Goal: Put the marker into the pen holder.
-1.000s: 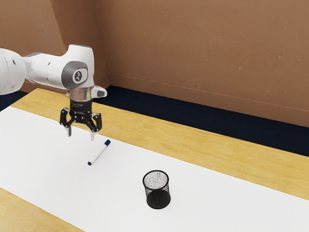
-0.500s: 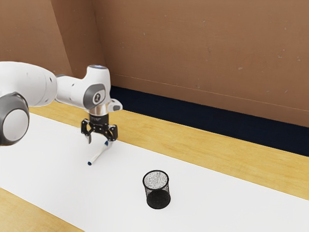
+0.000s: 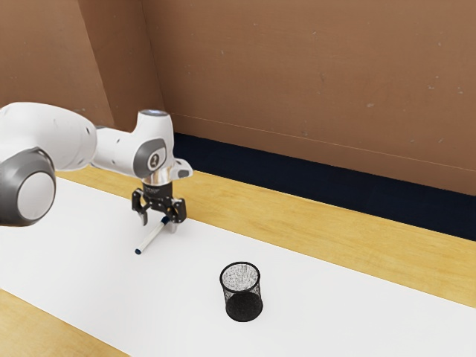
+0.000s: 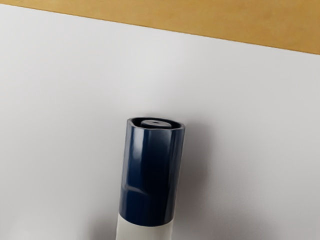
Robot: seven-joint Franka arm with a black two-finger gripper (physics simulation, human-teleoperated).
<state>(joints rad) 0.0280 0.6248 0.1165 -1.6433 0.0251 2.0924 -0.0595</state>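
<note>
The exterior view shows the marker [image 3: 152, 236] lying on the white sheet [image 3: 82, 245], its blue cap [image 4: 150, 175] close under the gripper [image 3: 158, 224]. The gripper's fingers stand wide apart, with the capped end between them. In the wrist view, the cap and part of the pale barrel are just under the hand. Well apart from the marker, toward the exterior view's right, the black pen holder [image 3: 244, 306] stands upright on the sheet. The sheet covers part of the wooden table [image 3: 335, 242].
</note>
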